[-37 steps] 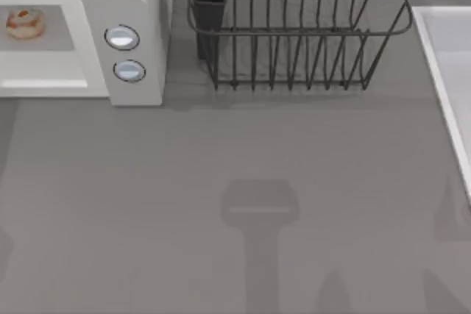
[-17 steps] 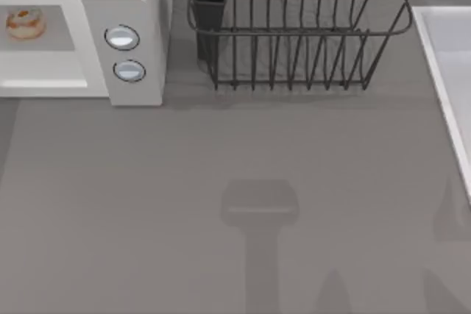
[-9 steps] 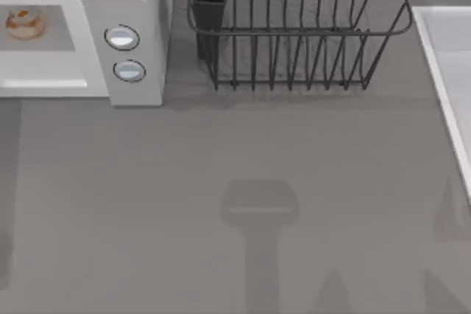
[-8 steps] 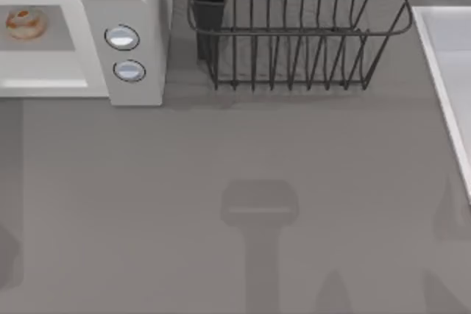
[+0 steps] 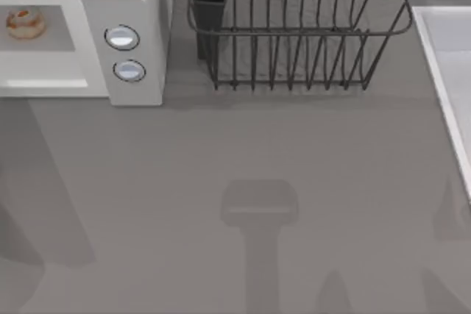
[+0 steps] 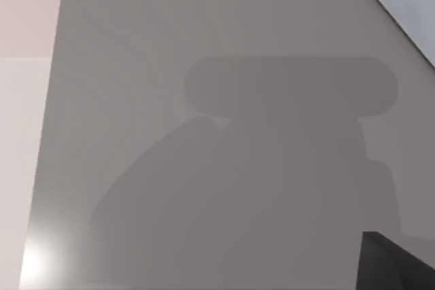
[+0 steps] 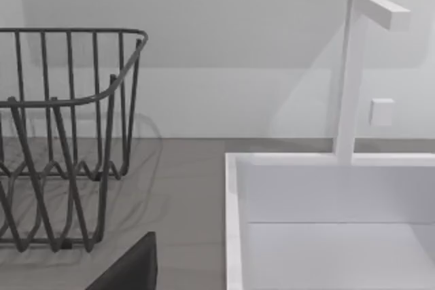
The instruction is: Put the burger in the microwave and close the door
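The burger [image 5: 26, 23] is seen resting on the grey floor of the cavity inside the microwave [image 5: 136, 5], with its orange spot turned upward, and the cavity is left uncovered at the front, so that the bun is plainly visible from above. Two round silver-blue knobs [image 5: 121, 37] are set one above the other on the panel just beside the cavity. Of the left claw [image 6: 397, 266], a dark corner is caught by its own wrist camera, held over bare grey worktop [image 6: 224, 100], onto which a broad rounded shadow is cast directly beneath it; whether this claw is spread or pressed together cannot be told. Nothing is seen gripped by it, and the burger is placed well apart from it. Of the right claw [image 7: 132, 269], a dark edge is likewise shown, and its state cannot be told either. Ahead of the right claw, a black wire dish rack [image 7: 61, 168] is stood on the worktop, and just beside the rack a white sink [image 7: 234, 222] is set, with a tall white tap [image 7: 350, 79] raised at the far rim. In the top view, the rack is placed between the microwave and the sink, and several soft shadows are laid across the near part of the worktop.
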